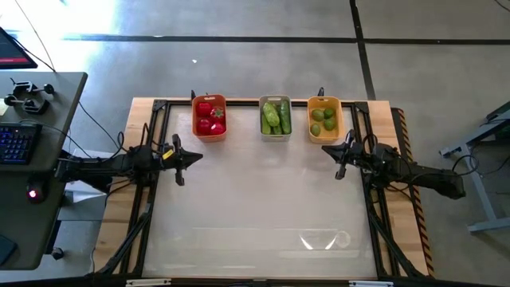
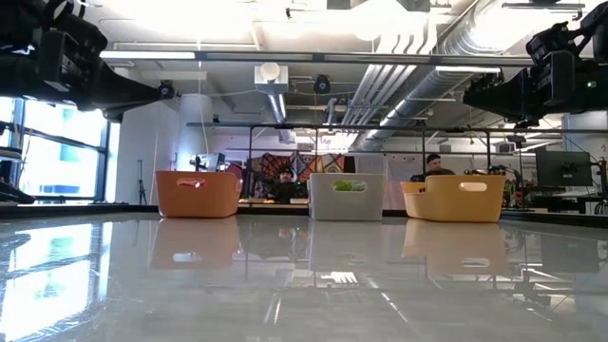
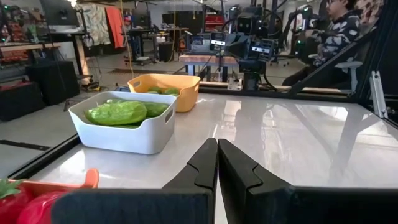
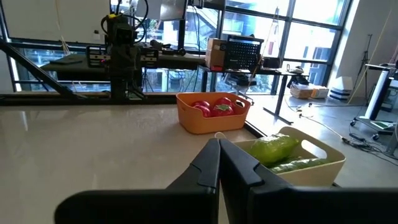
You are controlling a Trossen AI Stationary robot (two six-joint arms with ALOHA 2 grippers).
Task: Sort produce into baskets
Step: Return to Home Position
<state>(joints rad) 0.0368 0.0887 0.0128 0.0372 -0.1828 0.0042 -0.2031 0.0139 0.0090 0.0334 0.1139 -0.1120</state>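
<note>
1. The left hand (image 1: pixel 196 157) hangs above the desk (image 1: pixel 255 215), its fingers pressed together on nothing. The orange-red bin (image 1: pixel 194 119) with the tomatoes (image 1: pixel 210 118) sits just beside its tips, off to one side.
2. The right hand (image 1: pixel 327 149) faces it from well apart, fingers likewise together and empty. The yellow bin (image 1: pixel 339 119) holding the limes (image 1: pixel 323 119) lies just beside its tips.
3. Between the two hands and a little beyond both, the grey bin (image 1: pixel 276 137) holds the cucumbers (image 1: pixel 276 117). No produce shows loose on the desk, so the sorting looks finished and both arms are already at rest.
4. For any later move, draw each hand straight back along its own arm, away from the other hand, before any turning. That way no finger sweeps sideways into the bin next to it.
5. The right hand probably needs the most care, since it looks nearest to a bin rim. A slight lift first would give it clearance.
6. Leave the fingers together and move slowly. A nudged bin would undo the tidy row.
</note>
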